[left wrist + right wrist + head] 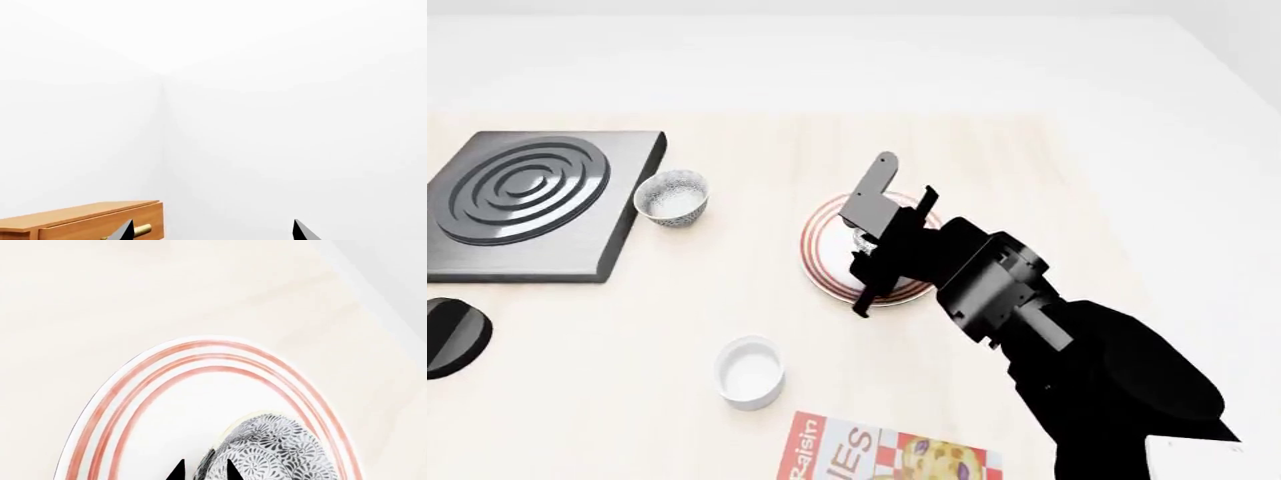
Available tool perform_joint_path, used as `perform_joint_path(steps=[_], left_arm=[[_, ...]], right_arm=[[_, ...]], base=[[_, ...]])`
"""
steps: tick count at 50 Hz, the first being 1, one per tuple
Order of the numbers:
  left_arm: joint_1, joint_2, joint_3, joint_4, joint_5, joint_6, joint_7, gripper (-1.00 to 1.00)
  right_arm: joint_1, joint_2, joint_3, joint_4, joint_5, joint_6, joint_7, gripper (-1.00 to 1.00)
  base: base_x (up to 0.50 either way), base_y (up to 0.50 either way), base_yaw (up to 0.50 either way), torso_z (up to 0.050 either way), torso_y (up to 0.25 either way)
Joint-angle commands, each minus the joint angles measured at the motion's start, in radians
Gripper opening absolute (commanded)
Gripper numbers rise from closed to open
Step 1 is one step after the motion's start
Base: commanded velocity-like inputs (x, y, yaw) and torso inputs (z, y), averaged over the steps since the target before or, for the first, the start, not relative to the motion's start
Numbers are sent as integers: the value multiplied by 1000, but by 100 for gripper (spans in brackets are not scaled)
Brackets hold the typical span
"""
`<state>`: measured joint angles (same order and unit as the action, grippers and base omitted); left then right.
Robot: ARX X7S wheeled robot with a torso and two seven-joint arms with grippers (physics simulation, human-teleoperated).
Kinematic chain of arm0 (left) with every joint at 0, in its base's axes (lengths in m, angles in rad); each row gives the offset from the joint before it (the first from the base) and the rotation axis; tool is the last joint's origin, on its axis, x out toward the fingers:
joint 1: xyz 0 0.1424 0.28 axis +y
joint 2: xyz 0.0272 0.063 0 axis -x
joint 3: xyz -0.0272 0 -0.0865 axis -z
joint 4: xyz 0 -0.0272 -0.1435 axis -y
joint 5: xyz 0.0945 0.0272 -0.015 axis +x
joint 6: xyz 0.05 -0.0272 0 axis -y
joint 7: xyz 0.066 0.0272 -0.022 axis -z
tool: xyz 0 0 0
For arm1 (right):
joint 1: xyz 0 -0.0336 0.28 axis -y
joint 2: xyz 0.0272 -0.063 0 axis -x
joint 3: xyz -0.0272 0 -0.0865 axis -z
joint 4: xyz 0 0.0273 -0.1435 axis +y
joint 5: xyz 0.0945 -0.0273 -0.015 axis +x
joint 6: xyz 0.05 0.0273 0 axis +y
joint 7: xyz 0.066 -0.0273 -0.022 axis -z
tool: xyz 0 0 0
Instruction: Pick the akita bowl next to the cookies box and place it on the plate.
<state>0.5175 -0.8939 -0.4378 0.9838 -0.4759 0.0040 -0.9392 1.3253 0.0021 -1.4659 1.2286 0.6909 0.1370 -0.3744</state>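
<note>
My right gripper (203, 471) is shut on the rim of the akita bowl (280, 455), whose grey-and-white patterned inside faces the wrist camera. The bowl hangs tilted over the white plate (153, 405) with red rings; I cannot tell whether it touches the plate. From the head camera my right gripper (870, 245) sits over the plate (821, 270) at the table's middle and hides most of the bowl. The cookies box (874, 455) lies at the near edge. My left gripper (213, 232) is open on empty air, away from the table.
A look-alike speckled bowl (674, 196) stands beside a black ringed stove slab (527, 205) at the left. A plain white cup (751, 372) sits near the cookies box. A black disc (447, 335) lies at the left edge. A wooden drawer unit (87, 220) shows below the left gripper.
</note>
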Motion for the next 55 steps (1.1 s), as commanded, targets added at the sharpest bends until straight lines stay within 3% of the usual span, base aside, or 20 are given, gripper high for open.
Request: perform_joint_path(steps=[1, 20, 33, 44, 55], left_arm=[[2, 4, -3, -1, 0, 2, 3, 100], [-1, 1, -6, 4, -5, -7, 1, 100], [-1, 1, -9, 4, -6, -10, 0, 100], [-1, 0, -4, 6, -2, -8, 0, 100], [-4, 2, 7, 1, 9, -9, 1, 100]], right_arm=[[-2, -2, 7, -3, 2, -8, 8, 100], [21, 2, 52, -25, 91, -29, -58, 100], [117, 178, 138, -422, 202, 75, 25, 100], [278, 446, 243, -879, 288, 128, 117, 100], [250, 928, 368, -1496, 316, 6, 290, 100]], base=[[0, 0, 0, 0, 0], [0, 0, 0, 0, 0], [0, 0, 0, 0, 0], [0, 0, 0, 0, 0], [0, 0, 0, 0, 0]])
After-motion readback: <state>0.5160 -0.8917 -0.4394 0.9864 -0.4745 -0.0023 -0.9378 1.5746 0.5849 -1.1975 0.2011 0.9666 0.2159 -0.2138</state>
